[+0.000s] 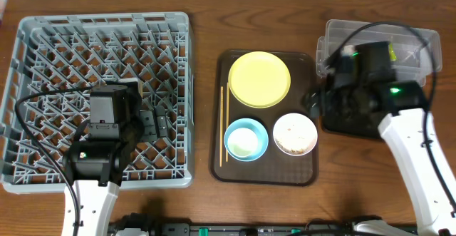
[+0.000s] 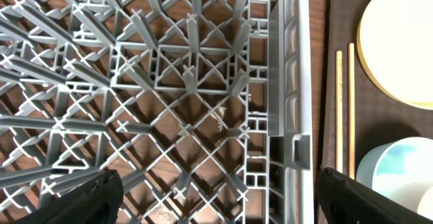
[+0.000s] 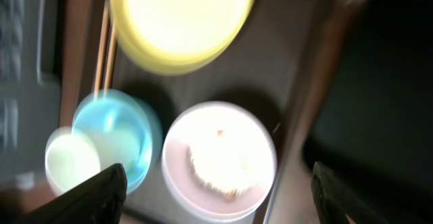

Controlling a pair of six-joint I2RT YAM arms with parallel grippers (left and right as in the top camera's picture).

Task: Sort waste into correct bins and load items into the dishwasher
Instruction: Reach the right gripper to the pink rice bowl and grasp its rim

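The table (image 1: 203, 29) is viewed from straight above by the overhead camera. It is set far enough off that the whole dish rack (image 1: 71, 43) at the left of the frame, the brown tray (image 1: 301, 65) at centre and the clear tub (image 1: 413, 40) at the upper right are taken in. The left wrist view is taken from close above the dish rack's right side (image 2: 189, 82), facing down. The chopsticks (image 2: 339, 109), yellow plate (image 2: 399, 41) and blue bowl (image 2: 399, 166) are caught along its right edge. The same three are shown, blurred, in the right wrist view, aimed down over the brown tray, and are thus shared by all three views.
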